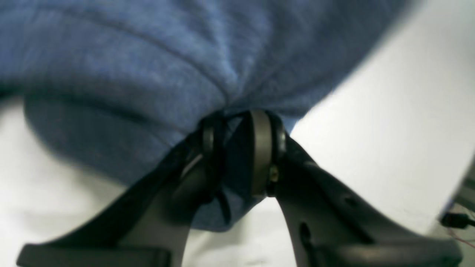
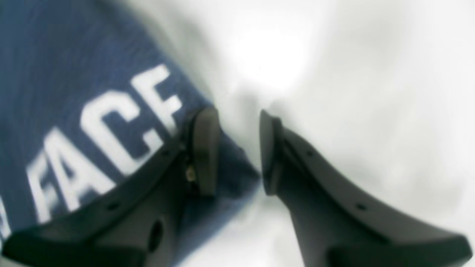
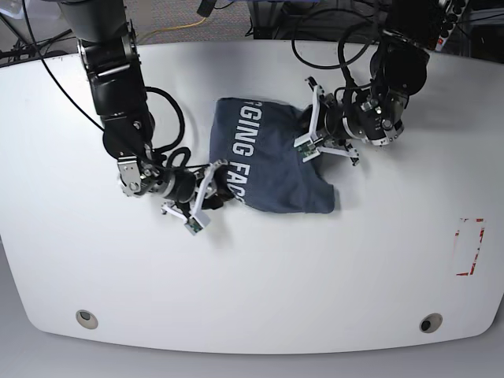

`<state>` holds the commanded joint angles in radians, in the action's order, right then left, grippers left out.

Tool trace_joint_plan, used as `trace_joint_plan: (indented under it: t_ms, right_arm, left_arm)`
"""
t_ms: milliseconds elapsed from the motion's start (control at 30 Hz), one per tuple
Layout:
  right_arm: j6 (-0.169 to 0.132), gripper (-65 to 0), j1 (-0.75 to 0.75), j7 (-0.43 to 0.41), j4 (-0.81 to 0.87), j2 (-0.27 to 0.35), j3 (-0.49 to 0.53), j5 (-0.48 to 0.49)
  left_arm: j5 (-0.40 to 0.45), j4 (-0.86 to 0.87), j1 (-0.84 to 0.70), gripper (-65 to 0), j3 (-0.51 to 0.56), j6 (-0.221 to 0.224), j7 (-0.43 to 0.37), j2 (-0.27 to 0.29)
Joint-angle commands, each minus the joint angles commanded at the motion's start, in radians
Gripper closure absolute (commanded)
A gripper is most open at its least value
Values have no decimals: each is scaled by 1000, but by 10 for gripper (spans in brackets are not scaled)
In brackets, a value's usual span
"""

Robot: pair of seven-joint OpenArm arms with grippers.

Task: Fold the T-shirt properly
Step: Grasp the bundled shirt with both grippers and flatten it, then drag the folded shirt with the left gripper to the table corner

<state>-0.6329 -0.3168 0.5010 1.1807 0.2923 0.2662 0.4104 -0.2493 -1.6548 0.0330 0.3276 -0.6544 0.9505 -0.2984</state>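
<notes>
The T-shirt [image 3: 268, 173] lies bunched and partly folded at the middle of the white table [image 3: 252, 276], with white lettering showing on its left part. My left gripper [image 1: 241, 122] is shut on a pinch of the T-shirt [image 1: 130, 55] at its right upper edge, and the cloth puckers into the jaws. In the base view that left gripper [image 3: 309, 135] sits at the shirt's far right corner. My right gripper [image 2: 237, 126] stands open at the edge of the T-shirt [image 2: 55, 74], beside the letters "FACE"; one finger [image 2: 204, 148] rests over the cloth, the other over bare table. From the base view, the right gripper [image 3: 214, 183] is at the shirt's left near edge.
A red tape outline [image 3: 468, 248] marks the table's right side. Two round fittings [image 3: 87, 318] [image 3: 429, 323] sit near the front edge. Cables [image 3: 181, 27] run along the back beyond the table.
</notes>
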Motion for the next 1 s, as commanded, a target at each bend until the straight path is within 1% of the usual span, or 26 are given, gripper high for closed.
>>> trace_joint_plan:
  t_ms: [100,167,233,333,500,567,667,733,767,900,933,1000]
  right_arm:
    - [2,-171,61,3,86,17,0,-2]
    - [2,-170,106,32,144,26,0,-3]
    - [2,-168,141,68,198,25,0,-9]
    - [3,-168,190,92,267,20,0,-9]
    - [3,-170,258,98,341,14,5,-9]
    - [3,-171,279,100,347,-15,6,-9]
    - [3,-171,304,100,348,-48,8,-11]
    - [3,-171,311,118,348,-69,8,-11]
    - [3,-170,316,137,348,-84,8,-11]
    - [3,-166,322,201,351,-140,8,-11]
    - [3,-166,322,215,351,-158,8,-11]
    - [3,-166,322,230,353,-176,8,-11]
  left_arm:
    - [0,0,40,-112,0,0,0,-15]
    - [6,2,75,-112,0,0,0,-31]
    - [6,17,106,-112,2,0,0,-55]
    - [11,83,164,-112,3,0,0,-68]
    - [40,163,232,-112,-5,0,-3,-92]
    - [37,176,249,-112,-14,0,-15,-95]
    - [34,172,250,-112,-58,-2,-18,-127]
    - [34,153,250,-112,-89,-21,-18,-132]
    - [35,137,249,-112,-107,-43,-18,-132]
    - [40,29,216,-112,-184,-44,-17,-133]
    - [38,-9,196,-112,-206,-44,-12,-132]
    - [40,-66,175,-112,-226,-44,9,-127]
